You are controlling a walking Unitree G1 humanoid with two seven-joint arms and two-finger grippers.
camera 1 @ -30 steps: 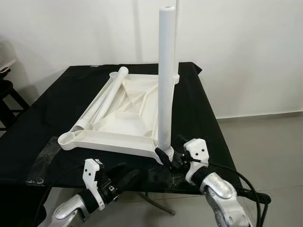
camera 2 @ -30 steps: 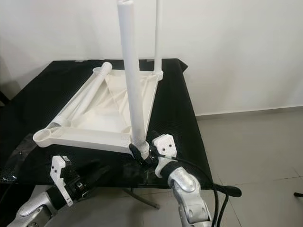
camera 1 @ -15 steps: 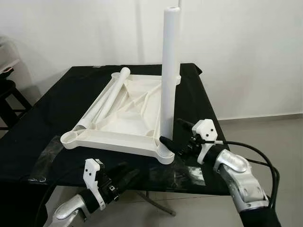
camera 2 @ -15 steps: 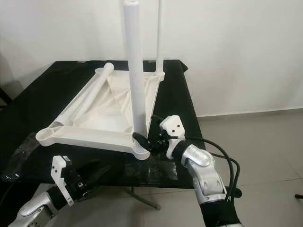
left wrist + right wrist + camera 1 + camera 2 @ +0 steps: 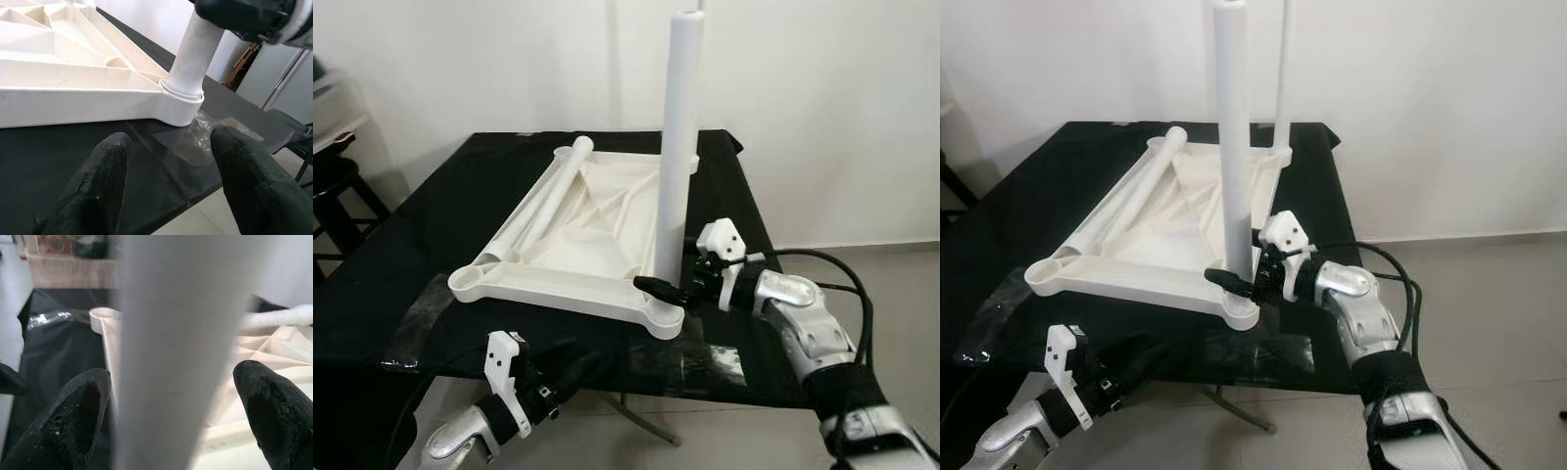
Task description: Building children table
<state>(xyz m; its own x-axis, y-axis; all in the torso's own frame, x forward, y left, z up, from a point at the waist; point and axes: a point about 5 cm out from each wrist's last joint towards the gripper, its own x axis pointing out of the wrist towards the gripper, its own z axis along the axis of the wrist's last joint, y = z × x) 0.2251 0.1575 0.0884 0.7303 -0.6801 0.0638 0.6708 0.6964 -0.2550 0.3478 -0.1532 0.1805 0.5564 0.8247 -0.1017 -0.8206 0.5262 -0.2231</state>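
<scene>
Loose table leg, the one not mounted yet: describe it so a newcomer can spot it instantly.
On the black-draped table lies the upturned white tabletop. The loose leg is the white tube lying along the tabletop's left edge, towards the far left corner socket. Unlike the near upright leg between the right gripper's fingers and the far upright leg, it lies flat.

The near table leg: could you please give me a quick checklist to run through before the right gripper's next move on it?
1. Near leg upright in corner socket: ok.
2. Leg fully seated in socket: cannot tell.
3. Right gripper around leg's lower part, fingers spread either side: ok.
4. Left gripper open, at near table edge, clear of tabletop: ok.
5. Far leg upright: ok.
6. Loose leg lying on tabletop, not mounted: not ok.
</scene>
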